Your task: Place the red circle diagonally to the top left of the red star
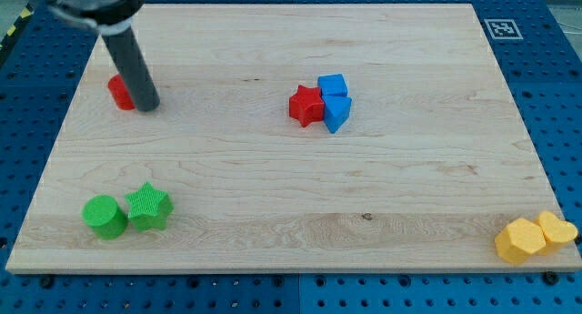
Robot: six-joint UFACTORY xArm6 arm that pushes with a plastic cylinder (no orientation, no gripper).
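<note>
The red circle (pixel 118 92) sits near the view's top left and is partly hidden behind my rod. My tip (pixel 148 106) rests on the board right against the circle's right side. The red star (pixel 306 106) lies near the middle of the board, far to the right of my tip. It touches a blue cube (pixel 333 86) and a second blue block (pixel 336 113) on its right.
A green cylinder (pixel 105 216) and a green star (pixel 149 207) sit together at the bottom left. Two yellow blocks (pixel 535 237) lie at the bottom right corner. The wooden board (pixel 273 187) rests on a blue pegboard.
</note>
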